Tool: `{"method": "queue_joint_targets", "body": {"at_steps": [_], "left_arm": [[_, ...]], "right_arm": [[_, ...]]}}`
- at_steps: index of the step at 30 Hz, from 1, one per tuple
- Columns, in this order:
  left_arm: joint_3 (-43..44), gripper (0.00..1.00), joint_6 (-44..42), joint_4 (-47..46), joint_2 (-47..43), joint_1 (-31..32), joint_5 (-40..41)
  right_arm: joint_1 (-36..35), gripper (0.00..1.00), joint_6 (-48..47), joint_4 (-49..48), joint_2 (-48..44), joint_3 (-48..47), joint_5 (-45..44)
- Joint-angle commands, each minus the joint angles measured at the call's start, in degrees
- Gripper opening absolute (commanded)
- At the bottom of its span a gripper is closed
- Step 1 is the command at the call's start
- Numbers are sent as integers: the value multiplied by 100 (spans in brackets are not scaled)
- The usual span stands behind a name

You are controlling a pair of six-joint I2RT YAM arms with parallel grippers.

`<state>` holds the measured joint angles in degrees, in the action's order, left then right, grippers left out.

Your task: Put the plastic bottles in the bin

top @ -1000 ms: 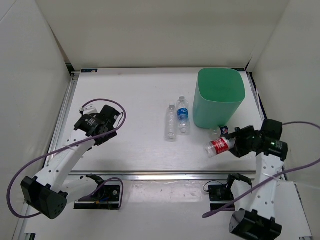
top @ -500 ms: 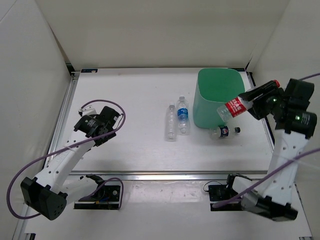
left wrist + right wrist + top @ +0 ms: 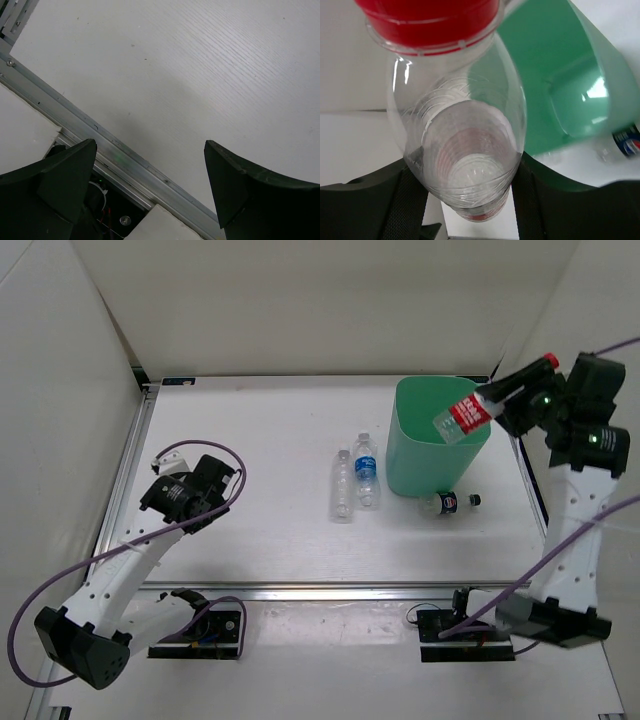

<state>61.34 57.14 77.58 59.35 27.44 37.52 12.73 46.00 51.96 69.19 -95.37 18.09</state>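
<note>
My right gripper [image 3: 497, 400] is shut on the red-labelled plastic bottle [image 3: 460, 416], which hangs tilted over the right part of the mint-green bin's rim [image 3: 405, 405]. In the right wrist view the bottle [image 3: 462, 145] fills the space between the fingers of the gripper [image 3: 467, 192], with the bin [image 3: 555, 75] behind it. A dark-blue-labelled bottle [image 3: 450, 503] lies on the table just in front of the bin. A blue-labelled bottle [image 3: 366, 472] and an unlabelled one [image 3: 343, 487] lie side by side left of the bin. My left gripper [image 3: 195, 502] stands open and empty at the table's left, far from them.
White walls enclose the table on three sides. An aluminium rail [image 3: 100, 145] runs along the near edge under the open left gripper [image 3: 150, 170]. Purple cables loop from both arms. The dark-blue-labelled bottle [image 3: 625, 142] shows at the edge of the right wrist view.
My right arm has lifted the red-labelled bottle from near the table and carried it back and up to over the bin's rim. The left arm has barely shifted.
</note>
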Motion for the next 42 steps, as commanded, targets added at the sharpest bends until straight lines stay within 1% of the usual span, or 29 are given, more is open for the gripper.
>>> {"method": "queue_joint_targets", "body": {"at_steps": [1, 2, 3, 4, 5, 6, 8, 10, 11, 12, 13, 14, 16, 17, 18, 19, 20, 22, 23, 26, 27, 30, 31, 34, 36, 39, 42], "left_arm": [[97, 100, 69, 363, -108, -37, 115], [97, 100, 69, 363, -56, -37, 115], [150, 100, 8, 363, -55, -37, 115], [202, 100, 7, 363, 6, -37, 115], [203, 100, 7, 363, 58, -37, 115], [264, 100, -45, 363, 59, -37, 115], [335, 100, -46, 363, 112, -37, 177], [475, 100, -98, 363, 164, -37, 177], [475, 100, -98, 363, 164, -37, 177], [536, 100, -98, 363, 164, -37, 177], [537, 100, -98, 363, 164, -37, 177], [537, 100, -98, 302, 164, -37, 177], [537, 100, -150, 144, 164, -37, 124], [467, 100, -221, -22, 164, -89, 29], [379, 100, -221, -119, 164, -90, -59], [379, 100, -308, -173, 225, -90, -60], [379, 100, -309, -173, 226, -90, -121], [379, 100, -379, -225, 454, -143, -192], [379, 100, -440, -226, 550, -143, -244], [624, 100, -625, -226, 928, -265, -306], [686, 100, -678, -226, 1129, -266, -306], [932, 100, -731, -226, 1376, -266, -306], [984, 100, -783, -278, 1508, -266, -437], [1134, 100, -863, -331, 1763, -266, -561], [1134, 100, -863, -331, 1817, -266, -657], [1187, 100, -960, -402, 2071, -266, -912], [1336, 100, -960, -270, 2352, -266, -966]], "right_arm": [[-462, 31, -117, -661, 814, -865, -400], [-578, 34, -117, -661, 1172, -999, -550], [-701, 46, -170, -661, 1315, -1088, -717], [-893, 54, -170, -661, 1430, -1089, -884], [-982, 66, -170, -661, 1605, -1089, -1190], [-1044, 83, -170, -661, 1685, -1089, -1272], [-1045, 99, -56, -426, 1747, -1184, -1342], [-896, 100, 76, -240, 1608, -1325, -1343], [-817, 100, 76, -187, 1285, -1326, -1343], [-520, 100, 146, -187, 1073, -1178, -1343], [-317, 100, 146, -135, 618, -1046, -1230], [129, 100, 146, 49, 387, -897, -1081], [693, 100, 51, 374, -174, -352, -826], [1218, 100, -63, 619, -334, -116, -676], [1362, 100, -195, 718, -640, 470, -570], [1364, 100, -196, 849, -774, 745, -778], [1364, 100, -127, 868, -914, 1105, -780], [1364, 100, 101, 693, -1249, 1896, -658], [1451, 100, 372, 605, -1319, 2596, -440], [1696, 100, 533, 70, -1320, 3496, -8], [1767, 100, 594, -184, -1129, 3943, 150], [1821, 100, 586, -764, -829, 4290, 336], [1821, 100, 586, -1019, -828, 4490, 336], [2040, 100, 533, -1503, -451, 4659, 748], [2040, 100, 445, -1654, -12, 4712, 915], [2040, 100, 445, -1874, 577, 4712, 969], [2040, 100, 497, -2049, 1052, 4607, 969]]}}
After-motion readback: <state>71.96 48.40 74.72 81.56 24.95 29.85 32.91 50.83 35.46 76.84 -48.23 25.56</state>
